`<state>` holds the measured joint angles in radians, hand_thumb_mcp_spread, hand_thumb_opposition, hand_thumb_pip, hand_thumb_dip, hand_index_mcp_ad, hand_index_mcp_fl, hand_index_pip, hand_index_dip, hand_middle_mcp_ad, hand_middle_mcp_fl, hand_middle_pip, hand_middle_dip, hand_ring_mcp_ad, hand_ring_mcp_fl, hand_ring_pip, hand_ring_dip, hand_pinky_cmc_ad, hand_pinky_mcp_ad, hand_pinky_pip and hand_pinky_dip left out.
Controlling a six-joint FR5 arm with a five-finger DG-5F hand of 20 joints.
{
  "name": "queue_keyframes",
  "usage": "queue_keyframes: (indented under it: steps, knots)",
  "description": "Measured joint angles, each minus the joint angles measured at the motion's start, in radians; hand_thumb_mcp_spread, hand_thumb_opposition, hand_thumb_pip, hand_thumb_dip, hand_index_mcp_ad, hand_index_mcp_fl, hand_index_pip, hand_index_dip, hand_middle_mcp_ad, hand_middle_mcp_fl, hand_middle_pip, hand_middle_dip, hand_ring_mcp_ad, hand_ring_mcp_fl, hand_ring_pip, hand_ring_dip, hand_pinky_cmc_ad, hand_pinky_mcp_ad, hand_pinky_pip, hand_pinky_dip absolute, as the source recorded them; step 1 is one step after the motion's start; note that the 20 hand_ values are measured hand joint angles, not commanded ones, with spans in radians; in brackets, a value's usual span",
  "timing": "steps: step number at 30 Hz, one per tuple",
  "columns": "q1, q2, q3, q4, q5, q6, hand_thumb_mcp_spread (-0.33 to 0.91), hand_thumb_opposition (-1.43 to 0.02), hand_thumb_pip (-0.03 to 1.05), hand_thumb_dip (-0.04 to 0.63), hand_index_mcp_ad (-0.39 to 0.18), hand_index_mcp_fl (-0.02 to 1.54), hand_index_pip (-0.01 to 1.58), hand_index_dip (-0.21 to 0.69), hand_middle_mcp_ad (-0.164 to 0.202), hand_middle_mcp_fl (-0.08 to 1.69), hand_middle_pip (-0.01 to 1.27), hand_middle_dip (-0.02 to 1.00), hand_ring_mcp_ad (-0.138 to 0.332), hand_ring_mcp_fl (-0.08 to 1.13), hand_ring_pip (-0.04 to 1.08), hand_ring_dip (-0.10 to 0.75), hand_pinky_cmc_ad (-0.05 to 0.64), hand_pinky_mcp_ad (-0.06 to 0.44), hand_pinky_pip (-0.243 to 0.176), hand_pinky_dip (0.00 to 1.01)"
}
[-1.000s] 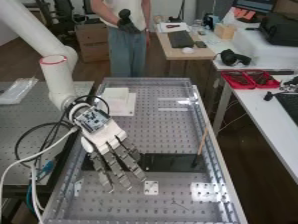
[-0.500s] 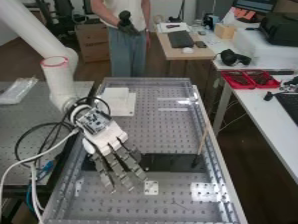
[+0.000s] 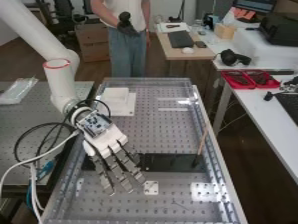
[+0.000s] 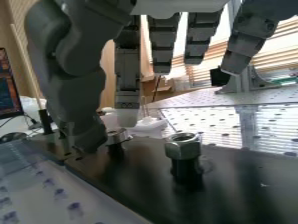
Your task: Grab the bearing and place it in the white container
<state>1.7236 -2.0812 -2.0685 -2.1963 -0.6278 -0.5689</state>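
While the Hand Is Open, Align It First

Because the hand (image 3: 106,139) is open, with nothing held, it should centre before closing. One metal piece (image 4: 183,148) stands on the black plate (image 4: 149,175); another metal piece (image 4: 118,136) is just beside the thumb (image 4: 88,136). Which is the bearing, I cannot tell. Farther is the white container (image 3: 116,95); lift straight first.

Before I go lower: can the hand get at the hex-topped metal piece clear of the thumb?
Probably yes: the hand has straight fingers, and nothing visible blocks them from that hex-topped piece, upright on the dark plate. The thumb, though, is right by a second metal piece and might bump it.
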Motion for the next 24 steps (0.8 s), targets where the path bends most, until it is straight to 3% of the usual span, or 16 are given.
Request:
queue_keyframes:
  steps: [24]
  knots:
    - [-0.006,-0.004,0.003,-0.003,-0.023,-0.018,0.51,-0.84,0.48,0.300,-0.056,0.28,1.30,0.258,0.075,0.09,0.14,0.22,0.131,0.01,0.11,0.094,0.365,0.297,-0.042,0.19]
